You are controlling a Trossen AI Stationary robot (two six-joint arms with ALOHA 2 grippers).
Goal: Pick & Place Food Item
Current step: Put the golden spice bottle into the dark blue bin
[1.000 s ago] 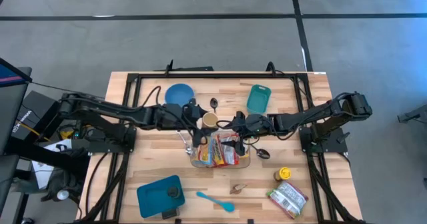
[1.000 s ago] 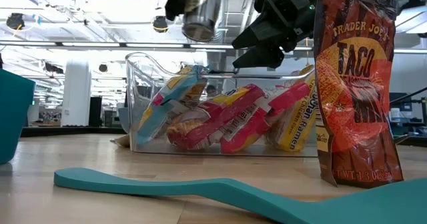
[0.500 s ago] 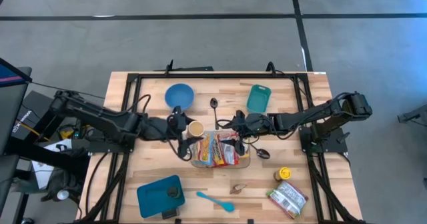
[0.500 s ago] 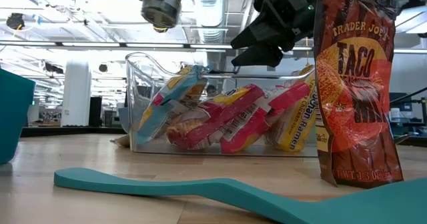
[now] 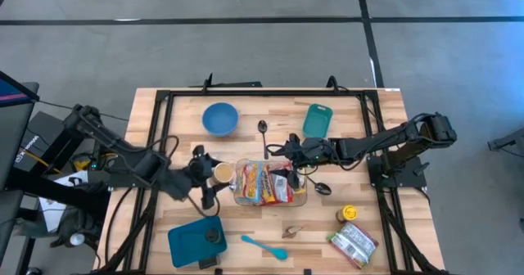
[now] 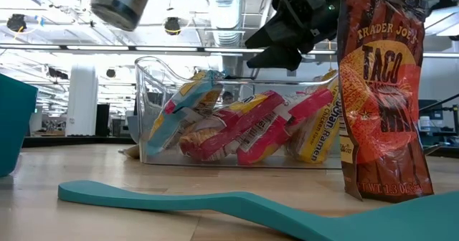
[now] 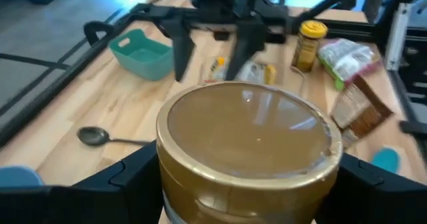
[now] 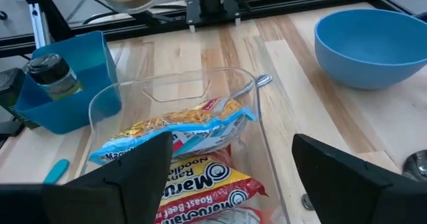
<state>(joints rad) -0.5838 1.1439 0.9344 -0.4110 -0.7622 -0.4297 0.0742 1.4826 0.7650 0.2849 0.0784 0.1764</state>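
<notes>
My wooden table fills the frame's middle. Directly on it: a blue bowl upper left, a teal container upper right, a clear tub at center, a blue bin lower left, a teal spatula along the bottom, and a yellow-lidded jar and snack bag lower right.

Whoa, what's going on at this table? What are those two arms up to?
The left gripper is holding a can with a gold lid in the air, just left of a clear container full of ramen noodle packets. The right gripper hovers open over that container's other side, holding nothing. A blue bin with a small jar in it sits on the table nearer the front edge.
</notes>
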